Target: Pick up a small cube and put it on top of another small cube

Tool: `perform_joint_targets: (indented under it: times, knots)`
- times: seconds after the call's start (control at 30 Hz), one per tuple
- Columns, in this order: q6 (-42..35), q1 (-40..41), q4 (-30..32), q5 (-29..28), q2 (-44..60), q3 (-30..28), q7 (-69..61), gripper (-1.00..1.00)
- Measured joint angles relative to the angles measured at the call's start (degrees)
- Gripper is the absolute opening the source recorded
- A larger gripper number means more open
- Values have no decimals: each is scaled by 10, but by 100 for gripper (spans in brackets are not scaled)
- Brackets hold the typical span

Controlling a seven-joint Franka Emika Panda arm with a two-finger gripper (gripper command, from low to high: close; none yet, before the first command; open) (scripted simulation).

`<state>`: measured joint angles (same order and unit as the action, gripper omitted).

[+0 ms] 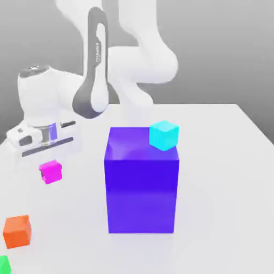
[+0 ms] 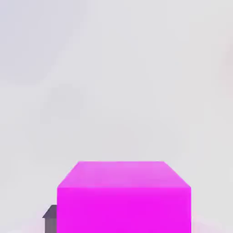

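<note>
The small cube (image 1: pixel 51 172) hangs pinched in the end effector (image 1: pixel 49 160), directly beneath the hand and clear of the table (image 1: pixel 225 176). In the hand view the small cube (image 2: pixel 123 198) sits close against one dark fingertip (image 2: pixel 50 217). Below it lies an orange cube (image 1: pixel 17 231); a purple-blue block (image 1: pixel 142 182) topped by a cyan cube (image 1: pixel 163 135) stands off to the exterior view's right.

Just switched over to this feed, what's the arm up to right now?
The Panda arm's gripper hangs over the table at the exterior view's left, just above the small magenta cube. Its jaws are shut and the hand view shows the cube close up. An orange cube and a cyan cube on the big purple-blue block sit untouched.
</note>
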<state>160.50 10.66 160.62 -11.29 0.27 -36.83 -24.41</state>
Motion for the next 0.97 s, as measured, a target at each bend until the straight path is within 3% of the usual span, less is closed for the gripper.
perform_joint_targets:
  times: [0.23,0.67,0.77,0.8,0.97]
  knots:
    - [-85,-26,-145,53,71,14,126,-100]
    - [-205,-48,-404,250,225,110,281,-100]
    - [-173,-33,-427,292,283,140,273,-100]
    - [-158,-26,-431,304,303,150,266,100]
    - [-158,-26,-431,304,303,150,266,100]
